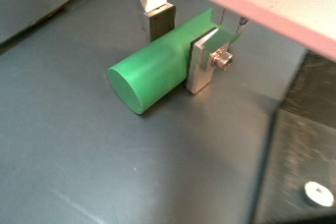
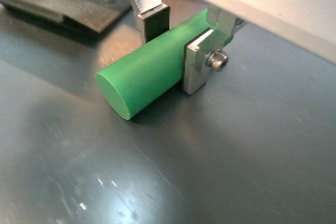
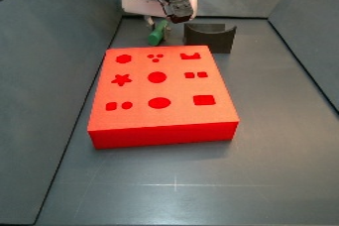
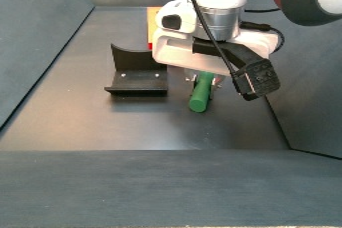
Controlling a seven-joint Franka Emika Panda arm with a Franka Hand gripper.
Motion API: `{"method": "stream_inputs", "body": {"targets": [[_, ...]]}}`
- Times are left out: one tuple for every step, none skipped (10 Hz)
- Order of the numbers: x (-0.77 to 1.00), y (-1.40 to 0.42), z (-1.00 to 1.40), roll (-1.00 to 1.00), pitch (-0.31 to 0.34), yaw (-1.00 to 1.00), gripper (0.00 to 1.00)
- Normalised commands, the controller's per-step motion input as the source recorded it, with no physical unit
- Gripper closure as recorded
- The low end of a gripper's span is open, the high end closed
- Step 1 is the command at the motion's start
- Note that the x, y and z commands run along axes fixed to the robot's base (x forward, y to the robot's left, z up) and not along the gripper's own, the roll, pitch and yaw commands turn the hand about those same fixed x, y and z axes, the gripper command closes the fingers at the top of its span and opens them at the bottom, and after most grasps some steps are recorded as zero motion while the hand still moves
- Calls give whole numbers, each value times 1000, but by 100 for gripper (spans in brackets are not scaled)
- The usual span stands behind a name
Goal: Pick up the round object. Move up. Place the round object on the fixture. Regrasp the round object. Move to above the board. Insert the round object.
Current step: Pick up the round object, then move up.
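The round object [image 1: 147,71] is a smooth green peg lying on its side between the fingers of my gripper [image 1: 180,56]. In both wrist views one silver finger [image 2: 197,66] presses its near side and the other finger [image 2: 152,20] stands against its far side, so the gripper is shut on it. In a side view the peg [image 4: 199,94] hangs low under the gripper, beside the fixture [image 4: 134,72], at or just above the floor. The dark fixture [image 3: 212,37] stands behind the red board [image 3: 159,91], with the peg [image 3: 157,34] to its left.
Grey walls close in the floor on all sides in both side views. The fixture [image 2: 66,12] with its screwed base plate lies close to the peg's side. A dark cable runs from the gripper body [image 4: 254,77].
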Motion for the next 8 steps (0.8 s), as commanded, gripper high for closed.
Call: {"method": "stream_inputs", "body": {"targets": [[0,0,0,0,0,0,100],[0,0,0,0,0,0,100],[0,0,0,0,0,0,100],[0,0,833,0,0,0,100],[16,73,815,8,-3,-22,100],[-3,53,674,-17,13,-24,100],[-8,35,585,-33,15,-24,100],[-13,16,392,-67,23,-17,100]]}}
